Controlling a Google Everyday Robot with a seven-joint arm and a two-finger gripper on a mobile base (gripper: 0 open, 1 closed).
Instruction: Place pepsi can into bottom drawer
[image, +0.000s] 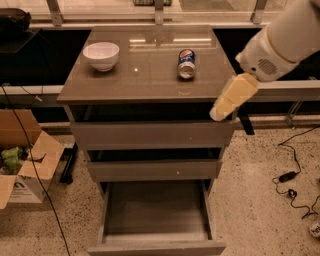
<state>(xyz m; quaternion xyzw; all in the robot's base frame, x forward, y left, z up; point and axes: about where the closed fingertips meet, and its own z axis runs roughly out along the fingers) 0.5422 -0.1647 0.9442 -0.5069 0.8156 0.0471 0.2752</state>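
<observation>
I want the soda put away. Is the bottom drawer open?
Open: the bottom drawer is pulled out, its bare inside showing. The hand hangs beside the cabinet, up near its top.

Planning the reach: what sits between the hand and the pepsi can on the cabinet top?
Nothing: in the camera view only bare cabinet top separates the hand, near the top's front edge, from the pepsi can.

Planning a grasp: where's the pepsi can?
The pepsi can lies on the cabinet top, right of the bowl; the hand hangs by the top's right front corner.
</observation>
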